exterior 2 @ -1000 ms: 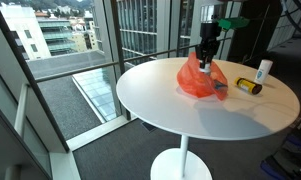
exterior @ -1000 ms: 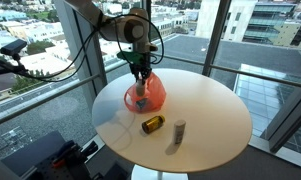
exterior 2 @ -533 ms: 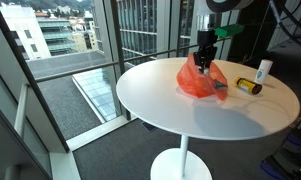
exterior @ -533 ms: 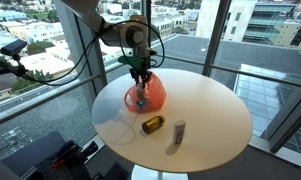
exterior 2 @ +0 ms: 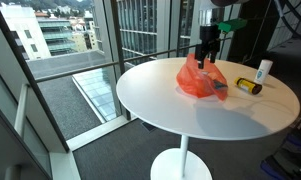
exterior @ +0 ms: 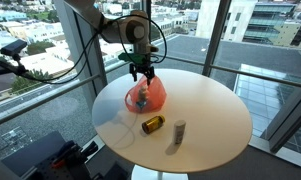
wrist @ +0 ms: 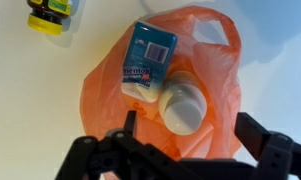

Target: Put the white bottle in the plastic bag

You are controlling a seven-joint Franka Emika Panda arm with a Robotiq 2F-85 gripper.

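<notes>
The plastic bag (wrist: pixel 105 100) lies open and crinkled on the round white table, seen from straight above in the wrist view. Inside it rests the white bottle (wrist: pixel 183 105), pale cap toward the camera, with a teal box beside it. My gripper (wrist: pixel 190 130) hangs just above the bag, open, its dark fingers (wrist: pixel 258 135) spread either side of the cap and touching nothing. In both exterior views the gripper (exterior: pixel 141 72) (exterior 2: pixel 204 58) stands over the top of the bag (exterior: pixel 145 96) (exterior 2: pixel 200 80).
An amber bottle (exterior: pixel 152 124) (exterior 2: pixel 248 87) (wrist: pixel 50 12) with a yellow cap lies on the table (exterior: pixel 205 105) near the bag. A slim pale cylinder (exterior: pixel 179 129) (exterior 2: pixel 263 70) stands beside it. Tall windows surround the table.
The gripper, half open inside the bag's mouth before, has opened; the white bottle now lies free in the bag.
</notes>
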